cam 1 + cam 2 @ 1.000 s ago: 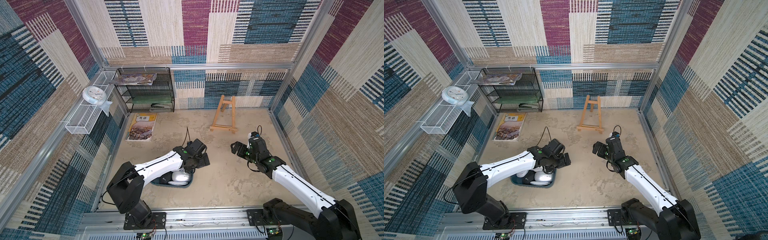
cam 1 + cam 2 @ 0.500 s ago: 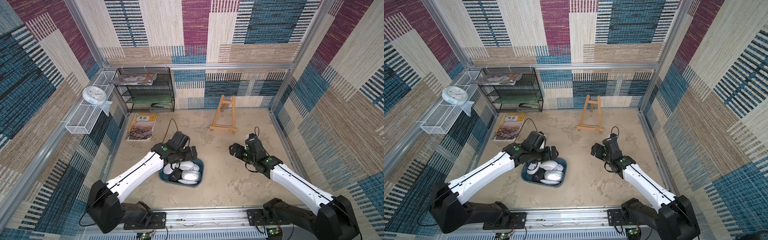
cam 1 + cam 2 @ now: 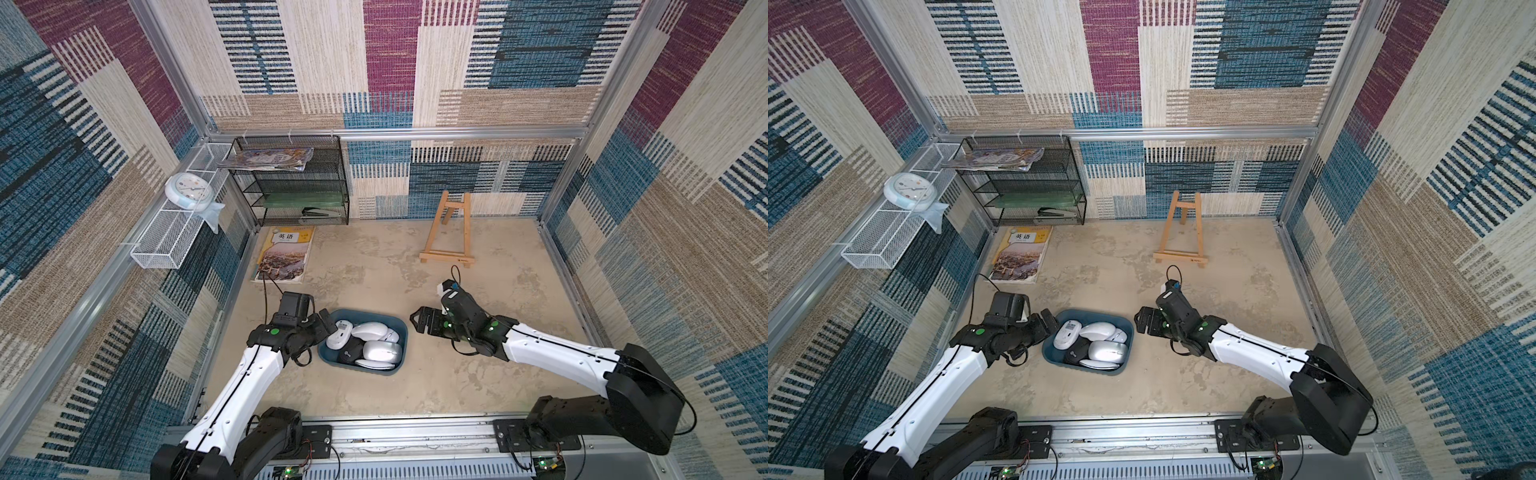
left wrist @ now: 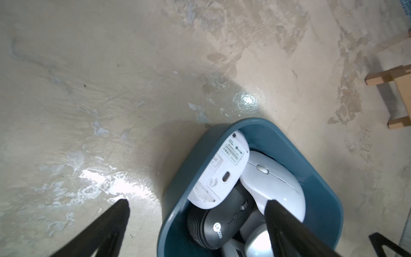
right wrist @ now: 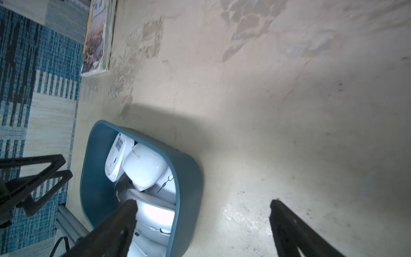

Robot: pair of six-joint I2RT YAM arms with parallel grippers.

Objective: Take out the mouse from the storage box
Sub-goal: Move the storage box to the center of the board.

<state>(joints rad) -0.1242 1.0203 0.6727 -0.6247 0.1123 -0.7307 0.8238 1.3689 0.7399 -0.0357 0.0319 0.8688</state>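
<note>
Storage box (image 3: pixel 374 315) holds several mice (image 3: pixel 365 340); both grippers spread wide, holding nothing.
In both top views the teal box (image 3: pixel 1096 314) sits on the worktop (image 3: pixel 374 270) at lower centre, left gripper (image 3: pixel 328 326) at its left rim, right gripper (image 3: pixel 417 326) just beside its right rim, apart from it. Left wrist view: the box (image 4: pixel 320 184) fills the lower right, an upturned white mouse (image 4: pixel 222 169) resting on a black mouse (image 4: pixel 220 224); one finger (image 4: pixel 289 227) lies over the mice, the other over bare worktop. Right wrist view: the box (image 5: pixel 189 178) lies lower left, mice inside.
</note>
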